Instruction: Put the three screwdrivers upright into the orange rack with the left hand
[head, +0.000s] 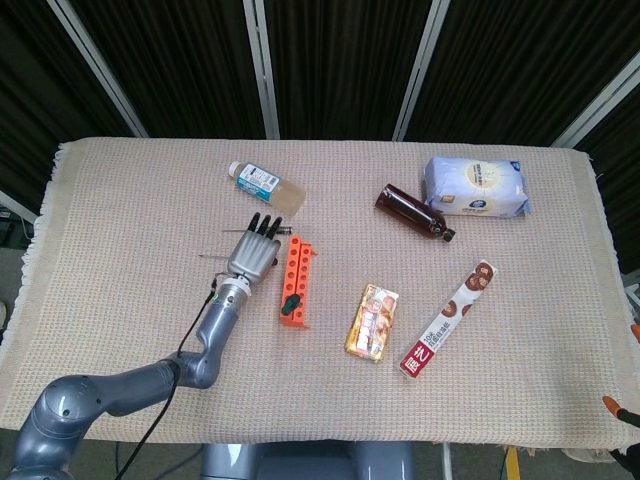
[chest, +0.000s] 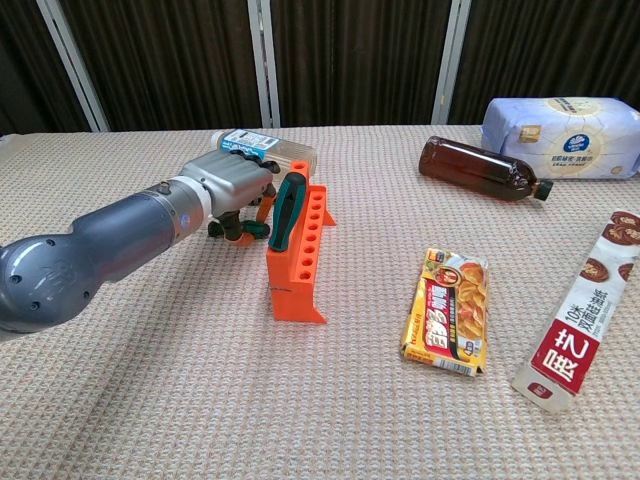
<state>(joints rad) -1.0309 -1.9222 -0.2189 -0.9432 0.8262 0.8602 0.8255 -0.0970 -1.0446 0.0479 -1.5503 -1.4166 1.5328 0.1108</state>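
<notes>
Just left of the orange rack (head: 295, 281), the left hand (head: 251, 256) lies low over the two screwdrivers still on the table (chest: 236, 230) — this is the relation the next move depends on. In the head view the hand covers their handles, and two thin shafts (head: 214, 256) project from under it toward the left edge of the cloth. Their long axis therefore runs roughly left-right across the table, crosswise to the rack, whose row of holes runs front to back. The handles lie on the rack side, directly beneath the fingers (head: 262, 224).

In the chest view the fingers curl down over the green and black handles. Whether they actually grip a handle or only rest on it cannot be determined; the palm hides the contact.

One screwdriver with a green handle (chest: 285, 211) already stands upright in the near end of the rack, touching nothing else. The holes behind it appear free.

Judgement: two of three tools remain to be placed. The next lift calls for turning a tool from lying flat to shaft-down, then a short move rightward to an open hole — the standing handle is close by and could be knocked.

The right hand is visible only at the right edge of the head view; only the left is within reach.
</notes>
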